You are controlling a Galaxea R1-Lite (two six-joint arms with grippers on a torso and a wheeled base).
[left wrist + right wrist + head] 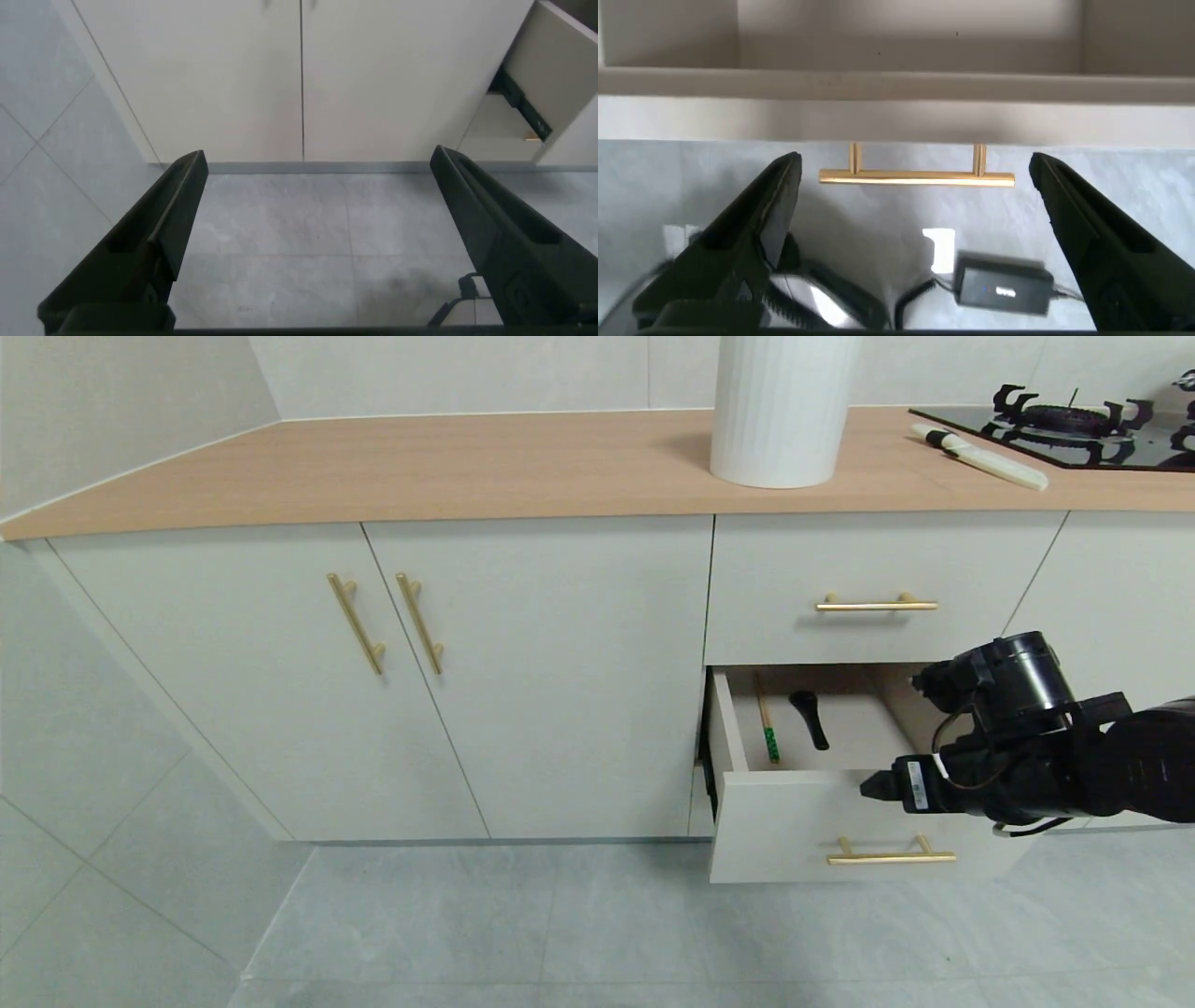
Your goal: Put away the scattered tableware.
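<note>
Our right gripper (915, 166) hangs over the front edge of the open lower drawer (775, 821), fingers spread wide, holding nothing, with the brass handle (917, 176) just below. Our left gripper (318, 157) is low over the floor (308, 243) facing the doors (299, 75), fingers also spread and empty. Chopsticks (767, 728) and a black spoon (810, 719) already lie in the drawer. One cream utensil (980, 455) lies flat on the counter (467, 467), beside the stove (1074, 425) and near the white jar (782, 411). We judge it light, stiff and smooth, so likely slippery. Best pinch it from above, across the narrow middle.
</note>
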